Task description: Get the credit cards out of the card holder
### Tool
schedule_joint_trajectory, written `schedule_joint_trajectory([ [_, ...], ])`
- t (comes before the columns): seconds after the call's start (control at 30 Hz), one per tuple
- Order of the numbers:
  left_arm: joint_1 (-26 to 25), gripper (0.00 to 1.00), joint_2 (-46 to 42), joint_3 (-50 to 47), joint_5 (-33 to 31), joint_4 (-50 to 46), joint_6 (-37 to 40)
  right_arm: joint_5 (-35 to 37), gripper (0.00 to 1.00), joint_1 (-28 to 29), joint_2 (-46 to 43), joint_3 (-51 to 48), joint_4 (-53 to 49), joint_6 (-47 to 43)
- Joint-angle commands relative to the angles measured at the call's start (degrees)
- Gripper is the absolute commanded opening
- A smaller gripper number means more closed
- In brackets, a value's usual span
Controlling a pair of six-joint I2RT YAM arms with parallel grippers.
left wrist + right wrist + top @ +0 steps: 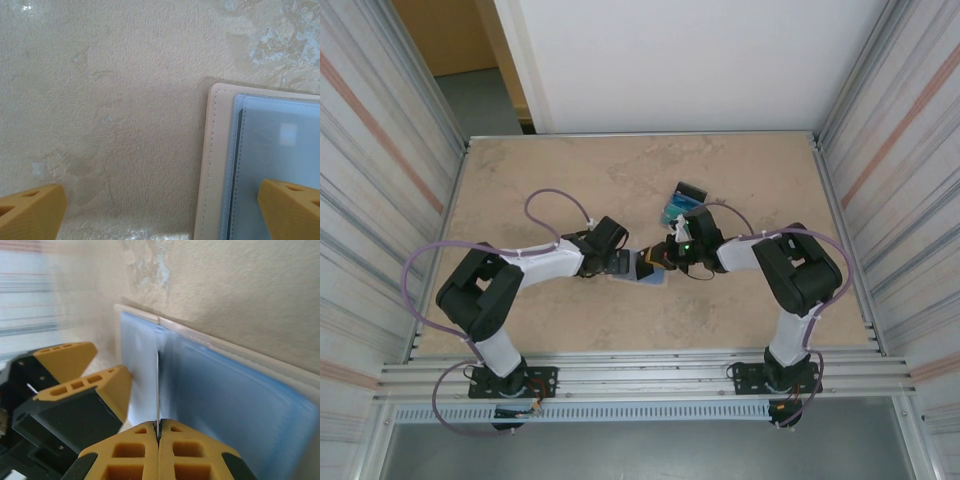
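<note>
- My right claw (158,432) is closed, and between its tips stands a thin dark edge that I judge to be a card (157,385), seen edge-on
- This card runs straight away from the claw above the blue inside of the card holder (225,400), so I think it is already out of its pocket and needs no more pull
- My left claw (160,212) is spread wide and grips nothing; one finger (292,210) hangs over the holder's inner pocket, the other over bare counter (125,100); whether it presses down I cannot tell
- The holder lies open and flat on the counter between both claws
- The right wrist view shows the grip; the top view shows, farther off, a small dark and teal thing (682,200) that I cannot name
</note>
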Motion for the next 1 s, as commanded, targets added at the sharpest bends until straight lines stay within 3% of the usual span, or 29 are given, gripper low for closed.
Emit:
schedule_joint_trajectory([
  [0.0,0.33,0.99,-1.72,0.33,-1.22,-3.4,0.82,5.36,0.03,-0.6,-4.83,3.93,-13.74,-8.62],
  [0.47,0.12,0.99,-7.66,0.55,-0.53,-3.24,0.76,18.05,0.0,-3.6,-12.53,19.53,-39.72,-31.36],
  [0.8,0.15,0.99,-15.2,-3.1,-2.55,-3.42,0.41,27.28,0.0,-6.77,-7.57,31.27,-44.34,-52.2],
  [0.97,0.51,0.99,-17.92,-4.47,-2.64,-3.64,0.24,28.52,0.0,-9.13,-3.25,36.38,-45.02,-59.89],
])
